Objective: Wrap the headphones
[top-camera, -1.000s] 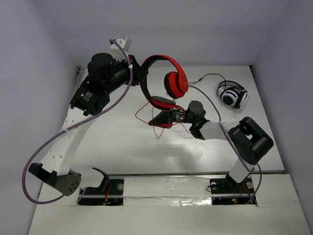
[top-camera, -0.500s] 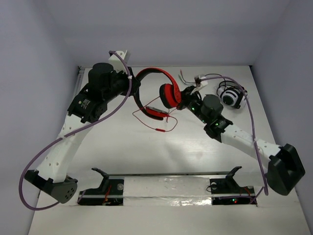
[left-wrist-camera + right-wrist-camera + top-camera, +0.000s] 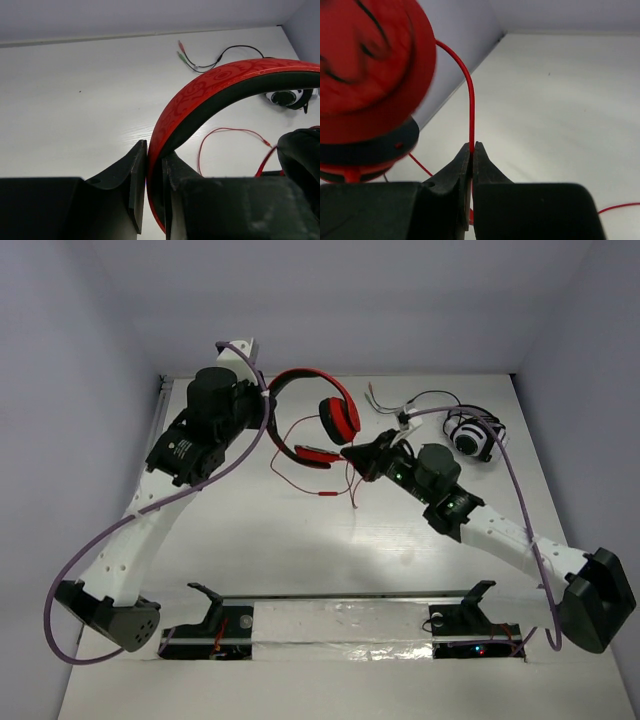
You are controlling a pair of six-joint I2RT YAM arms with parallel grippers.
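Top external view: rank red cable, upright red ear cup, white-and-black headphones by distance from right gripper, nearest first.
1. red cable, pinched in the right gripper.
2. upright red ear cup, just beyond it, toward the back.
3. white-and-black headphones, well off to the right, at the back.

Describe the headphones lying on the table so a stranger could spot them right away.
Look to the white table's far right corner, beyond the right arm. The white-and-black headphones lie there, trailing a thin black cable. The only other pair, the red headphones, is held by the arms.
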